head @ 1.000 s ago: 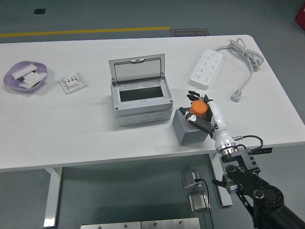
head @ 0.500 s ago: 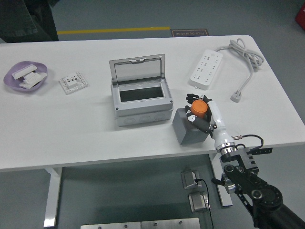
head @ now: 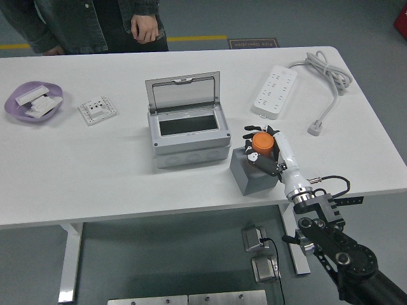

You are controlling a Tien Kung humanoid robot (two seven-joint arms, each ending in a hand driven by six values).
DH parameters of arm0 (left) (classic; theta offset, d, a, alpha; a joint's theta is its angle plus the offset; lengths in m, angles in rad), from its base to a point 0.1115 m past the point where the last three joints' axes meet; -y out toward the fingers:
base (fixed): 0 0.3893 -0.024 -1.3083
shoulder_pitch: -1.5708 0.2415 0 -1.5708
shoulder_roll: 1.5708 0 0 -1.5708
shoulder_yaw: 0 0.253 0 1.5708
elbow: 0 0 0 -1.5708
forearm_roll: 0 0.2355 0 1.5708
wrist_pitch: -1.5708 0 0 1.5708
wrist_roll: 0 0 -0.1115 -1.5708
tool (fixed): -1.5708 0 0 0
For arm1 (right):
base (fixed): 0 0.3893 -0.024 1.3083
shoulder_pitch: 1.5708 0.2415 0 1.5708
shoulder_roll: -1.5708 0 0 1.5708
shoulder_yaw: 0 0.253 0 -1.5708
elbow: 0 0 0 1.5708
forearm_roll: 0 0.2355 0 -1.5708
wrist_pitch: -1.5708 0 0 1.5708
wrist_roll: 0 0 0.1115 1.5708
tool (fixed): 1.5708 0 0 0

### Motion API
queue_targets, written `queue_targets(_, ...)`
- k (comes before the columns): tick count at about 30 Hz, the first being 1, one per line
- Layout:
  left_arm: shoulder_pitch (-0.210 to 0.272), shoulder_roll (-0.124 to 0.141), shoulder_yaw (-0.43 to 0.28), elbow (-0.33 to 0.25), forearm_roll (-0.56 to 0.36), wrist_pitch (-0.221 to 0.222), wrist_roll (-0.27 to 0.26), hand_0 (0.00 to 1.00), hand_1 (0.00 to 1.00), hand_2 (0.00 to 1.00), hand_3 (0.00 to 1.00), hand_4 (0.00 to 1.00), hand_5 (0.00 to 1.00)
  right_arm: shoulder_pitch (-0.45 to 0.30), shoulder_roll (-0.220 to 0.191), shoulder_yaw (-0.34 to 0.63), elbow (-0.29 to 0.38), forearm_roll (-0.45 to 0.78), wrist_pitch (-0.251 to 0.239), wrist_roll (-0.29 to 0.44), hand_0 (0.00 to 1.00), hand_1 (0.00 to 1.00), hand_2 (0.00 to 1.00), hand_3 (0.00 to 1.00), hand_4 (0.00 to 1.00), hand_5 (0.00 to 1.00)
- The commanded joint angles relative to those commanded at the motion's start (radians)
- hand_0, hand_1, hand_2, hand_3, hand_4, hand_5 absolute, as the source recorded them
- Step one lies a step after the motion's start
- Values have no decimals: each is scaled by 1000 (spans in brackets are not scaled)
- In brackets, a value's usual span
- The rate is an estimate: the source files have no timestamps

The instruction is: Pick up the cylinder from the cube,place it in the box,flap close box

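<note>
And there is the right hand (head: 266, 150), black fingers curled around the orange cylinder (head: 262, 143), a proper wrap-around grasp by the look of it. The cylinder sits over the top of the grey cube (head: 252, 173), at the cube's far right corner; whether it has cleared the surface cannot be told from this angle. So the pick is only in its opening stage, with the carry, the drop into the box and the flap closing all left to do.

Just left of the cube stands the box (head: 189, 135), pale grey moulded plastic, rectangular, screw points at its corners, dark empty cavity showing. Its hinged lid (head: 183, 93) stands upright on the far side, a clear panel in a grey frame.

The cylinder looks smooth, short and glossy; the cube matte and blunt-edged. The table (head: 95, 171) is plain white. At the far edge a person's hand (head: 146, 26) hangs idle
</note>
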Motion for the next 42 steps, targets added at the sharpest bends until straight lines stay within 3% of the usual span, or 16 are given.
queue_targets(14,0,3,6,0,-7,0,3,629,638,606,622,661,248,52,-27,2,29,-25,13,-34,575,429,528,479,2,2)
queue_targets(20,0,6,4,0,-5,0,5,629,638,606,622,662,249,151,-25,-85,19,-84,13,-84,575,434,528,476,2,2)
queue_targets(25,0,12,4,0,-1,-1,7,629,638,606,622,662,249,251,4,-149,-16,-186,32,-161,575,434,528,476,2,2)
queue_targets(26,0,13,4,0,-1,-1,7,629,638,607,622,661,248,270,10,-157,-26,-206,38,-177,434,402,520,472,2,2)
queue_targets(31,-1,19,6,0,-1,-1,9,629,638,607,622,661,248,368,40,-196,-89,-301,65,-239,434,402,520,472,2,2)
queue_targets(32,-1,20,7,0,-1,-1,9,629,638,607,622,663,250,385,47,-203,-105,-313,69,-246,103,258,504,454,2,2)
queue_targets(37,-2,26,8,0,1,-2,12,629,638,607,622,663,250,469,78,-253,-196,-356,88,-268,103,258,504,454,2,2)
queue_targets(38,-3,27,8,0,2,-2,12,629,638,608,623,663,251,486,84,-267,-219,-360,94,-270,2,201,534,424,2,2)
queue_targets(42,-8,30,15,0,-3,-2,14,629,638,608,623,663,251,542,92,-313,-298,-387,141,-283,2,201,534,424,2,2)
